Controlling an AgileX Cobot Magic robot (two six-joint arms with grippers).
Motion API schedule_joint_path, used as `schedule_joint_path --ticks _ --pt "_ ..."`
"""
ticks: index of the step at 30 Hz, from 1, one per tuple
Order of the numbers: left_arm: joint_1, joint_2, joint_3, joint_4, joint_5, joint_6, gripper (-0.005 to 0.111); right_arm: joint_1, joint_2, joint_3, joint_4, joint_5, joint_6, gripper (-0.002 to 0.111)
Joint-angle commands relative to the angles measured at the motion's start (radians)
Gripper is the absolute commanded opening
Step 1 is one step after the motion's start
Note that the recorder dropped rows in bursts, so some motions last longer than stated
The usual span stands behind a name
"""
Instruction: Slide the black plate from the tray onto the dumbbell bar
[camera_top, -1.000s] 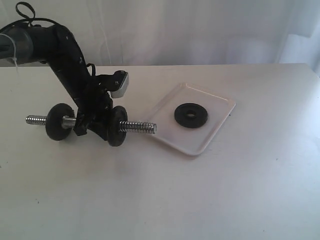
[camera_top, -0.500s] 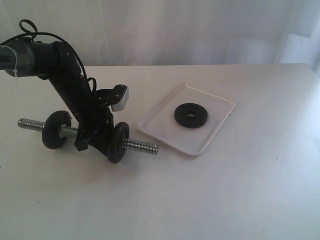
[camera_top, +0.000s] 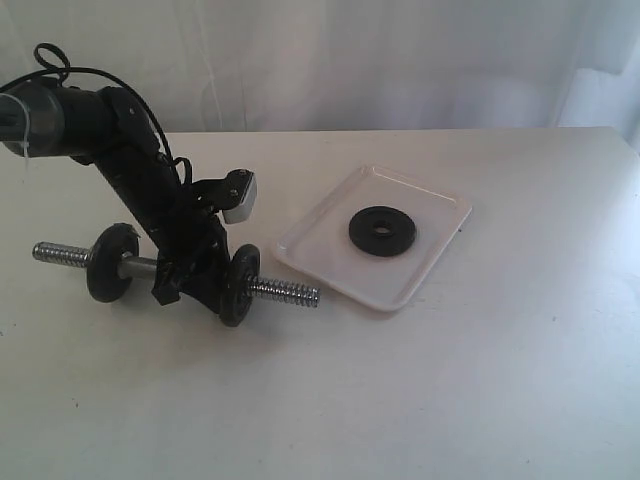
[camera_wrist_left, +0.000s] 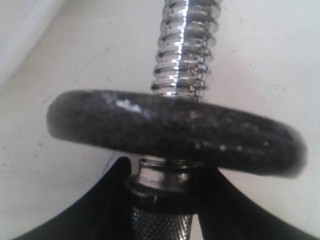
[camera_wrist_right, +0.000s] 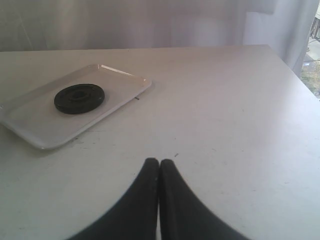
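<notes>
The black plate (camera_top: 382, 231) lies flat in the white tray (camera_top: 330, 236); the right wrist view shows the same plate (camera_wrist_right: 79, 98) and tray (camera_wrist_right: 35, 125) far from my right gripper (camera_wrist_right: 159, 164), which is shut on nothing. The chrome dumbbell bar (camera_top: 283, 292) carries two black discs, one on the left (camera_top: 108, 264) and one on the right (camera_top: 237, 285). My left gripper (camera_top: 180, 277) is shut on the bar's knurled middle (camera_wrist_left: 162, 220), just behind the right disc (camera_wrist_left: 175, 131). The bar tilts, its threaded end (camera_wrist_left: 186, 45) pointing toward the tray.
The white table (camera_top: 480, 380) stretches in front of and to the right of the tray. A pale curtain (camera_top: 400, 60) hangs behind the table's far edge. My right arm is out of the exterior view.
My left gripper has swung the dumbbell bar: its left end moved further left and its right threaded end came forward and slightly right. The plate and tray have not moved.
</notes>
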Motion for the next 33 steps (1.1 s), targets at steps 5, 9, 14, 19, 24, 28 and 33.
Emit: schedule_joint_path --ticks 5,9,14,19,24,28,33 --pt "-0.004 -0.010 0.011 -0.039 -0.018 0.002 0.000 -0.005 -0.004 0.005 -0.008 -0.012 0.002 0.000" --pt "-0.004 -0.010 0.011 -0.039 -0.026 0.002 0.000 -0.005 -0.004 0.005 -0.008 -0.022 0.002 0.000" --pt "-0.004 -0.010 0.011 -0.039 -0.026 0.002 0.000 -0.005 -0.004 0.005 -0.008 -0.197 0.002 0.000" --pt "-0.004 -0.010 0.011 -0.039 -0.026 0.002 0.000 -0.005 -0.004 0.005 -0.008 -0.560 0.002 0.000" --pt "-0.004 -0.010 0.011 -0.039 -0.026 0.002 0.000 -0.005 -0.004 0.005 -0.008 -0.787 0.002 0.000" --pt "-0.004 -0.010 0.011 -0.039 -0.028 0.002 0.000 -0.005 -0.004 0.005 -0.008 -0.850 0.004 0.000" --pt "-0.004 -0.010 0.011 -0.039 -0.043 0.002 0.000 -0.005 -0.004 0.005 -0.008 -0.850 0.127 0.000"
